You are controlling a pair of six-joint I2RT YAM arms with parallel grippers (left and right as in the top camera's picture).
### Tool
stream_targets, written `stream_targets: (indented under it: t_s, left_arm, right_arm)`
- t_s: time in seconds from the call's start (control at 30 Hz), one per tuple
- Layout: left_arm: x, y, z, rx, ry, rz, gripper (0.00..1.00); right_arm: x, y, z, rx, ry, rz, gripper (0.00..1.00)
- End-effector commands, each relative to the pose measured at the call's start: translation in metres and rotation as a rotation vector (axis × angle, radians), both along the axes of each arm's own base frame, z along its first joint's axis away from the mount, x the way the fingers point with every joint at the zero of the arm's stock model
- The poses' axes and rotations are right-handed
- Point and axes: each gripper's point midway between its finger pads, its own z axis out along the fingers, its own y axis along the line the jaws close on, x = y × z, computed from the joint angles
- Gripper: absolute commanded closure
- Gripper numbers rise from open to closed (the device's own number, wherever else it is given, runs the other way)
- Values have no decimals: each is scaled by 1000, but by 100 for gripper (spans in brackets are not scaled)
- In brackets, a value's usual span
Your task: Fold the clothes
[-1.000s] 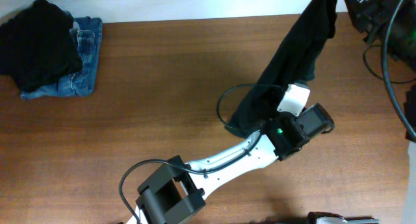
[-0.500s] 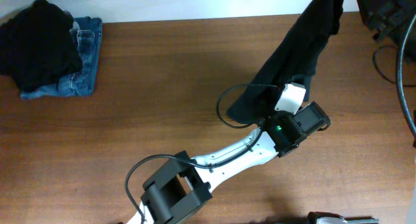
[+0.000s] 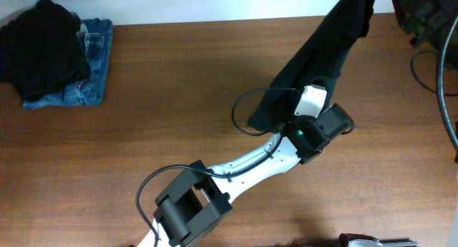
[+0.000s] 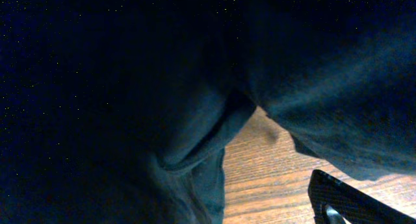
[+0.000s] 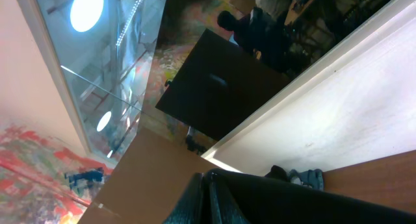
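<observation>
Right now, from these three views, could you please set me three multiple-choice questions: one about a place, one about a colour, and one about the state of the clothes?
1. Where on the table do the jeans lie, in the overhead view?
A. upper left corner
B. centre
C. lower right corner

2. What colour are the jeans?
A. red
B. blue
C. white

3. How is the dark T-shirt lying?
A. folded into a neat square
B. spread flat
C. drawn out into a long slanting strip

Answers:
1 A, they sit at the upper left of the overhead view.
2 B, blue denim shows beneath a black garment.
3 C, it runs slantwise from the upper right edge toward the middle.
</observation>
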Motion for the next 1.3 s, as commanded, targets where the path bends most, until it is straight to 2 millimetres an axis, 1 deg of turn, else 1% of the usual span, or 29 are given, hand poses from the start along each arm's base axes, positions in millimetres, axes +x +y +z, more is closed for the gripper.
stream_targets:
  t_s: [0.0, 0.17, 0.4, 0.47, 0.5, 0.53, 0.57, 0.63, 0.67, 0.73, 0.83, 0.87, 0.93, 1.03, 1.27]
  left_arm:
    - [-1, 0, -12, 7, 17, 2, 1]
    - [0, 0, -19, 16, 21, 3, 1]
    - [3, 4, -19, 20, 19, 13, 1]
    - [5, 6, -20, 20, 20, 18, 2]
    - [7, 7, -21, 22, 22, 22, 4]
    - [8, 8, -22, 23, 22, 25, 9]
    - [9, 9, -23, 26, 24, 27, 18]
    - [12, 12, -26, 29, 27, 34, 27]
    - [13, 14, -26, 32, 29, 37, 34]
    - [14, 14, -26, 33, 29, 39, 46]
    - [13, 14, -27, 34, 30, 39, 70]
    - [13, 15, -27, 40, 33, 39, 84]
    - [12, 17, -28, 47, 37, 39, 92]
    - [11, 19, -30, 61, 46, 39, 99]
    - [9, 22, -32, 79, 56, 39, 99]
  right_arm:
    - [-16, 8, 17, -9, -57, 31, 96]
    - [-20, 11, 21, -1, -72, 53, 96]
    - [-23, 14, 21, -7, -73, 75, 96]
    - [-24, 15, 21, -8, -73, 80, 96]
    - [-24, 15, 21, -8, -73, 81, 96]
    - [-24, 15, 21, -8, -73, 81, 96]
    - [-24, 15, 21, -8, -73, 81, 96]
    - [-24, 15, 21, -8, -73, 81, 96]
    - [-24, 15, 21, -9, -74, 81, 96]
    - [-24, 15, 21, -9, -74, 81, 96]
    - [-24, 15, 21, -12, -77, 80, 96]
    - [-24, 15, 21, -15, -78, 80, 96]
    - [-23, 15, 21, -17, -79, 79, 96]
    - [-22, 15, 20, -17, -77, 79, 96]
    - [-17, 14, 13, -33, -61, 74, 96]
